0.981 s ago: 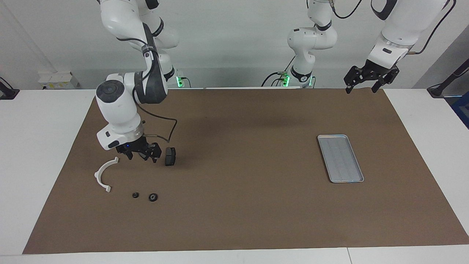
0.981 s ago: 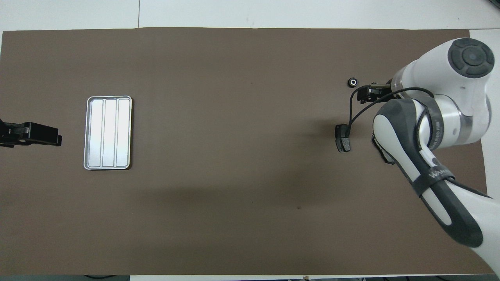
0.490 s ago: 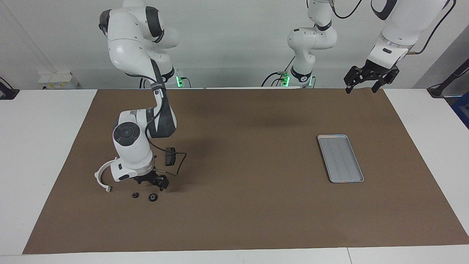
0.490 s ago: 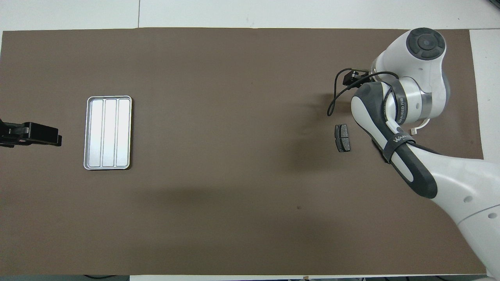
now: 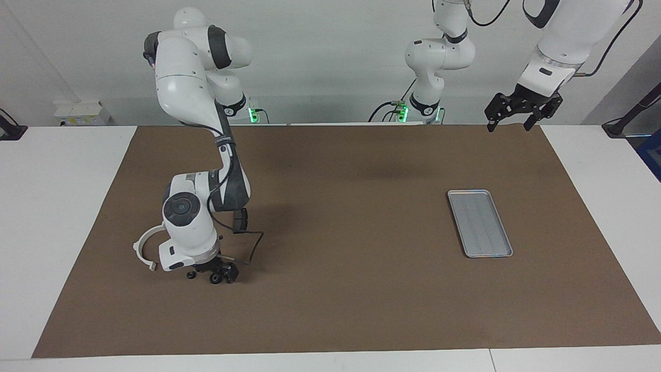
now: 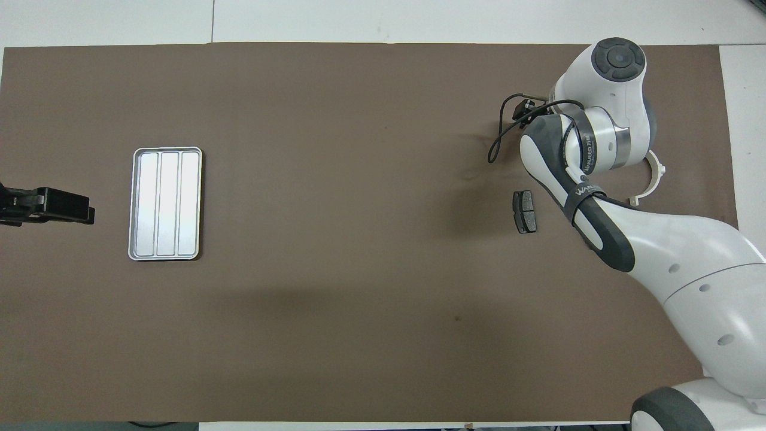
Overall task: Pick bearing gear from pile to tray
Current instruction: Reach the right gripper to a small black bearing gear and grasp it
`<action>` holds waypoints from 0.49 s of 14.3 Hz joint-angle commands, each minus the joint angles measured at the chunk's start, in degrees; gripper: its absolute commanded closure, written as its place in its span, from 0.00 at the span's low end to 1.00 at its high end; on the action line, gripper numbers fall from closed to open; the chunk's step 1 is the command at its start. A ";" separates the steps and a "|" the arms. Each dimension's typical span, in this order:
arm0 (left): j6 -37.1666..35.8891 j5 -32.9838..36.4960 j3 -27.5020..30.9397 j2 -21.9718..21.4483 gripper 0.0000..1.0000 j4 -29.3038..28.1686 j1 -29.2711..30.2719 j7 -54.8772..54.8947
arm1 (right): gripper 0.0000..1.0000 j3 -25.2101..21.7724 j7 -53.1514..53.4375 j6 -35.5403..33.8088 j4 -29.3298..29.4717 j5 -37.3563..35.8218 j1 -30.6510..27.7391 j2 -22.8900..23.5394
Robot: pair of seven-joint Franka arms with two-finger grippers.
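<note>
Brown mat (image 5: 335, 289) on a white table (image 5: 51, 217); both tools open, right tool (image 5: 219, 274) down at a small black ring (image 5: 215, 279).

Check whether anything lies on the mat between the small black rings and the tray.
Nothing visible does. The right claw is down at the black rings, and from there to the tray the brown mat is bare. The brake pad lies nearer the robots, off that line. The left claw waits raised.

White table (image 5: 57, 206), brown mat (image 5: 341, 289); pale wall (image 5: 320, 57)
</note>
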 commanded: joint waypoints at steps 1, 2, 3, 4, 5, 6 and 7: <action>-0.16 -0.51 0.48 -1.03 0.00 -0.95 -0.39 0.01 | 0.18 0.35 2.46 -0.53 1.79 0.03 -0.30 1.03; -0.16 -0.51 0.48 -1.03 0.00 -0.95 -0.39 0.01 | 0.32 0.35 2.99 -0.27 1.79 0.73 -0.39 1.03; -0.16 -0.51 0.48 -1.03 0.00 -0.95 -0.39 0.01 | 0.42 0.35 3.43 1.13 1.70 2.04 -0.39 0.94; -0.24 -0.51 0.48 -1.03 0.00 -0.95 -0.39 0.01 | 0.43 0.35 3.43 2.88 0.83 2.22 -0.47 0.77; -0.16 -0.51 0.48 -1.03 0.00 -0.95 -0.39 0.01 | 0.48 0.44 3.43 3.25 0.74 2.23 -0.74 0.85; -0.24 -0.51 0.48 -1.03 0.00 -0.95 -0.39 0.01 | 0.51 0.44 3.43 3.34 0.74 2.23 -0.83 0.85; -0.16 -0.51 0.48 -1.03 0.00 -0.95 -0.39 0.01 | 0.57 0.44 3.43 3.34 0.74 2.23 -0.83 0.85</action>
